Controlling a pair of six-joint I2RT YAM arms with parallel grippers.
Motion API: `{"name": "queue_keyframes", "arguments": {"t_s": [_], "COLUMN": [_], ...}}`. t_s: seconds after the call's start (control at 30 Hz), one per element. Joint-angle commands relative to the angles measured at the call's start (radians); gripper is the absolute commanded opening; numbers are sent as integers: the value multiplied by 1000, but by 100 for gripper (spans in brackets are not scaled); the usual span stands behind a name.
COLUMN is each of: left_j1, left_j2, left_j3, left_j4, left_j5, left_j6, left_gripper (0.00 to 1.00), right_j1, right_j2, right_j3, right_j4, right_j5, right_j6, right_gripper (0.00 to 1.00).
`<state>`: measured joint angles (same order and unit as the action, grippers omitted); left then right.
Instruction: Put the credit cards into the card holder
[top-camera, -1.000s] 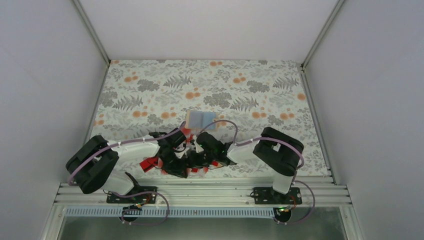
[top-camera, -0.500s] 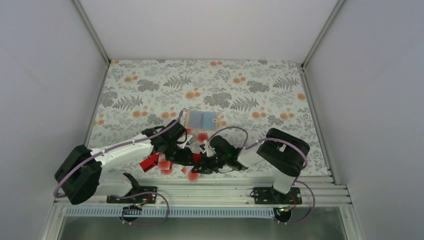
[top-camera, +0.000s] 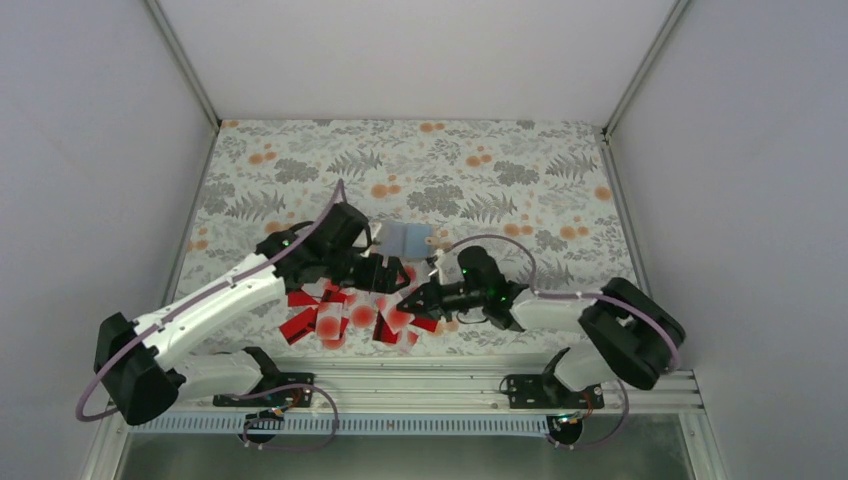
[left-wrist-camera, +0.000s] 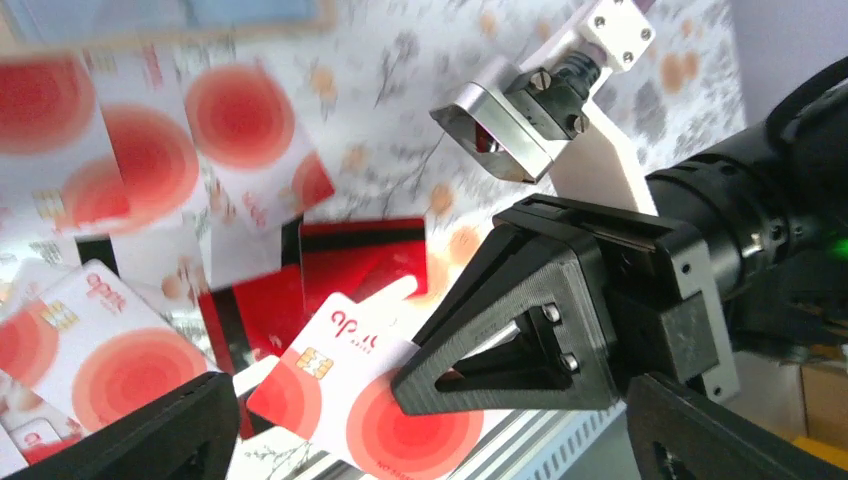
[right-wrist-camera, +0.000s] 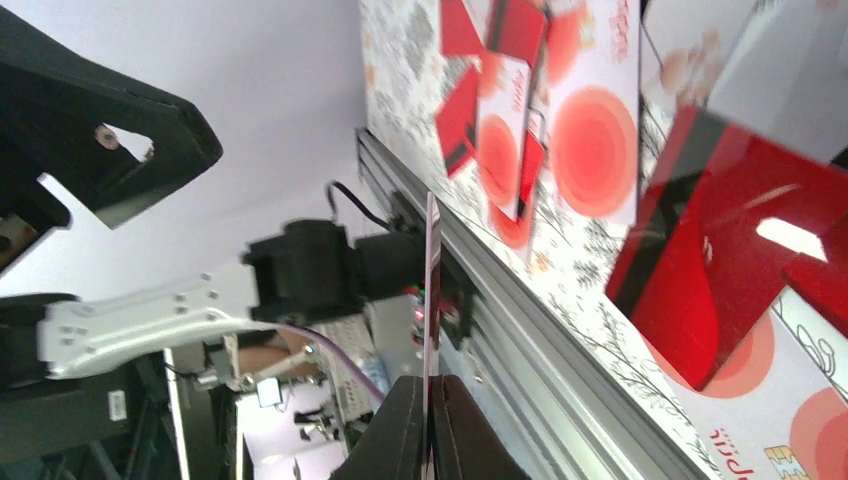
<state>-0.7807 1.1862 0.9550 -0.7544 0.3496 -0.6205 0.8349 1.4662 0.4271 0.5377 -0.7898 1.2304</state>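
Top external view: the floral table (top-camera: 300, 170) carries the credit cards (top-camera: 340, 318) scattered near my bases. None shows in the card holder (top-camera: 405, 238), lying open just beyond them. My left gripper (left-wrist-camera: 432, 400) is spread, empty. My right gripper (right-wrist-camera: 432, 395) pinches one white card (left-wrist-camera: 320, 350) edge-on. By my reckoning, nearly all the work remains.

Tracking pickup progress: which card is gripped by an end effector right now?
The white red-dot card pinched in the right end effector; the other cards lie loose on the table.
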Motion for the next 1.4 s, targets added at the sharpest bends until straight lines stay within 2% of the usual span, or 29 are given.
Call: {"name": "queue_keyframes", "arguments": {"t_s": [0.0, 0.2, 0.27, 0.43, 0.57, 0.73, 0.9, 1.07, 1.23, 1.37], "left_j1": [14, 64, 86, 158, 190, 274, 327, 372, 398, 403], "left_j2": [-40, -42, -26, 57, 103, 137, 189, 284, 385, 477], "left_j3": [110, 225, 248, 302, 335, 253, 186, 154, 165, 194], "left_j4": [-58, -22, 0, 42, 60, 137, 200, 188, 170, 167], "left_j5": [-94, -84, -73, -1, 9, 71, 105, 77, -17, -41], "left_j6": [-41, -50, -45, -31, -13, -10, 33, 118, 171, 209], "left_gripper": [100, 100, 100, 95, 90, 78, 66, 46, 38, 31], "right_j1": [-89, -218, -265, -373, -431, -490, -502, -504, -503, -503], "right_j2": [-122, -246, -263, -222, -167, -76, 19, 85, 182, 283], "right_j3": [26, 122, 145, 221, 293, 319, 363, 410, 432, 510], "right_j4": [-111, -288, -299, -338, -359, -328, -381, -454, -443, -522], "right_j5": [-20, 5, 0, -63, -107, -135, -127, -117, -137, -125], "right_j6": [33, 30, 32, -3, -92, -186, -317, -451, -528, -616], "right_gripper": [4, 4, 4, 4, 4, 4, 4, 4, 4, 4]}}
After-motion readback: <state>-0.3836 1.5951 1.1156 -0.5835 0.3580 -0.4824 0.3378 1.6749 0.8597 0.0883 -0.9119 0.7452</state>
